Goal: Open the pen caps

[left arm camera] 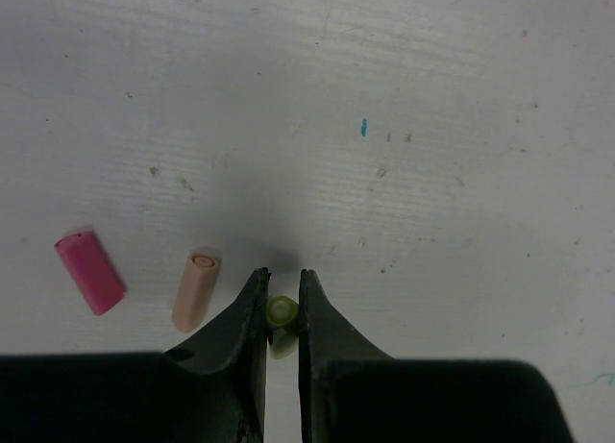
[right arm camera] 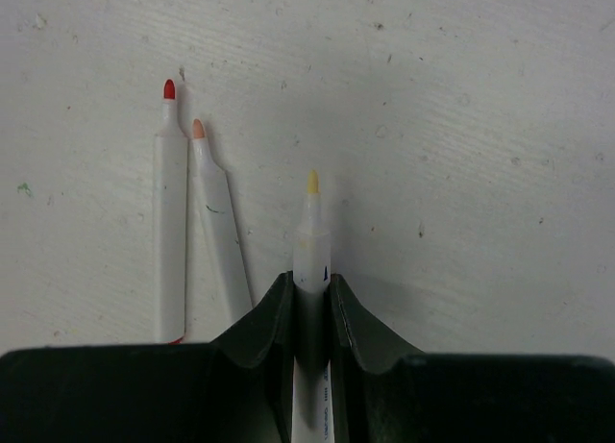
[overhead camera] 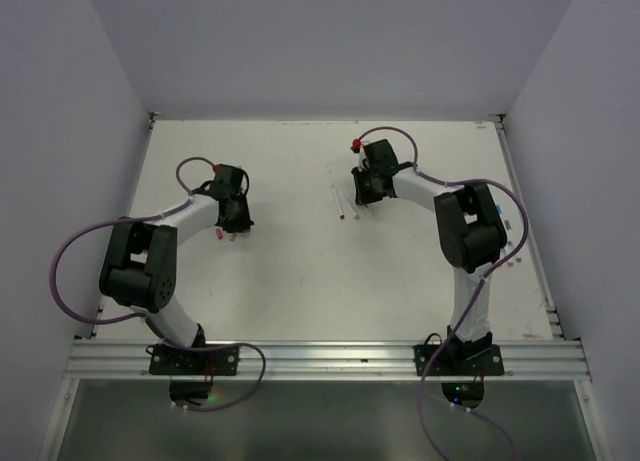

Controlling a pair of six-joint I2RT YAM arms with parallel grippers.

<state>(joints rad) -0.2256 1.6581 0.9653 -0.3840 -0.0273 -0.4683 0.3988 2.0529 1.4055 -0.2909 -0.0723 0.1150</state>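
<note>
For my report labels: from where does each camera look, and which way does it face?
Top external: above and behind the bases, facing down at the table; both arms, left claw and right claw show.
Left wrist: on the left arm, facing down; its fingers grip a yellow cap beside a pink cap.
Right wrist: on the right arm, facing down; its fingers grip a yellow-tipped pen.
Shared: top and left wrist both show the pink cap.
</note>
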